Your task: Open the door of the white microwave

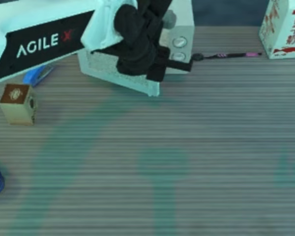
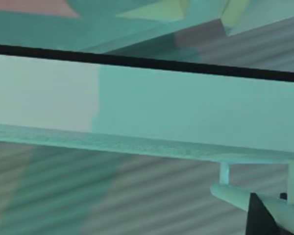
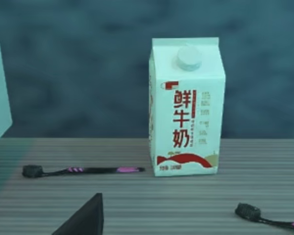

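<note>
Left tool [image 1: 160, 66] at door [image 1: 120, 78] edge — grip state can't tell; door partly swung from white microwave [image 1: 179, 22], more opening left.

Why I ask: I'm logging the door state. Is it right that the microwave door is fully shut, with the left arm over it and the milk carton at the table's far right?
Not quite. The top view shows the door swung partly open from the white microwave. The left arm is over it, and the milk carton stands far right.
</note>
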`<action>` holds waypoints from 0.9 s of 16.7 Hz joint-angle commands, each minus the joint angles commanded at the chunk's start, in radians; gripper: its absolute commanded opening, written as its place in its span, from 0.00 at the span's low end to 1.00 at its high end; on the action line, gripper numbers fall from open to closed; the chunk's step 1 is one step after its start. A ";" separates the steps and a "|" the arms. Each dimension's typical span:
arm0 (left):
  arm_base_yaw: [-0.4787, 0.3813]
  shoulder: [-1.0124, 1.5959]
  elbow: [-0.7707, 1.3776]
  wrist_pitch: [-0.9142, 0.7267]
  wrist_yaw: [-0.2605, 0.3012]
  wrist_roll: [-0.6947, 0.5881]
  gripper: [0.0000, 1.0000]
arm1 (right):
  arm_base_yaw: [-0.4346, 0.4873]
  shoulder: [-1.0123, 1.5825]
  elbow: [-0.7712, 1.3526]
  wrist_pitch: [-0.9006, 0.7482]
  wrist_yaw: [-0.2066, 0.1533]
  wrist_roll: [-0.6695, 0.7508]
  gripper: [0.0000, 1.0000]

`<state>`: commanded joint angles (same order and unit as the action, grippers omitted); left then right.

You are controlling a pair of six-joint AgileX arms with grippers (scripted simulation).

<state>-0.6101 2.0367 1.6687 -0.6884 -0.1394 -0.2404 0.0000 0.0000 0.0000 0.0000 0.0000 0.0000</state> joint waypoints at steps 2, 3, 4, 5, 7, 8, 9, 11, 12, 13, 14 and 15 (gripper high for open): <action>0.000 0.000 0.000 0.000 0.000 0.000 0.00 | 0.000 0.000 0.000 0.000 0.000 0.000 1.00; 0.000 0.000 0.000 0.000 0.000 0.000 0.00 | 0.000 0.000 0.000 0.000 0.000 0.000 1.00; 0.000 0.000 0.000 0.000 0.000 0.000 0.00 | 0.000 0.000 0.000 0.000 0.000 0.000 1.00; 0.000 0.000 0.000 0.000 0.000 0.000 0.00 | 0.000 0.000 0.000 0.000 0.000 0.000 1.00; -0.008 0.000 -0.004 0.002 0.010 -0.003 0.00 | 0.000 0.000 0.000 0.000 0.000 0.000 1.00; -0.005 -0.008 -0.013 0.007 0.014 0.008 0.00 | 0.000 0.000 0.000 0.000 0.000 0.000 1.00; -0.001 -0.018 -0.027 0.013 0.019 0.022 0.00 | 0.000 0.000 0.000 0.000 0.000 0.000 1.00; 0.009 -0.038 -0.056 0.024 0.030 0.051 0.00 | 0.000 0.000 0.000 0.000 0.000 0.000 1.00; 0.012 -0.044 -0.065 0.028 0.034 0.060 0.00 | 0.000 0.000 0.000 0.000 0.000 0.000 1.00; 0.013 -0.046 -0.067 0.029 0.035 0.062 0.00 | 0.000 0.000 0.000 0.000 0.000 0.000 1.00; 0.013 -0.046 -0.067 0.029 0.035 0.062 0.00 | 0.000 0.000 0.000 0.000 0.000 0.000 1.00; 0.013 -0.046 -0.067 0.029 0.035 0.062 0.00 | 0.000 0.000 0.000 0.000 0.000 0.000 1.00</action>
<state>-0.5970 1.9912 1.6017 -0.6593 -0.1046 -0.1783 0.0000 0.0000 0.0000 0.0000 0.0000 0.0000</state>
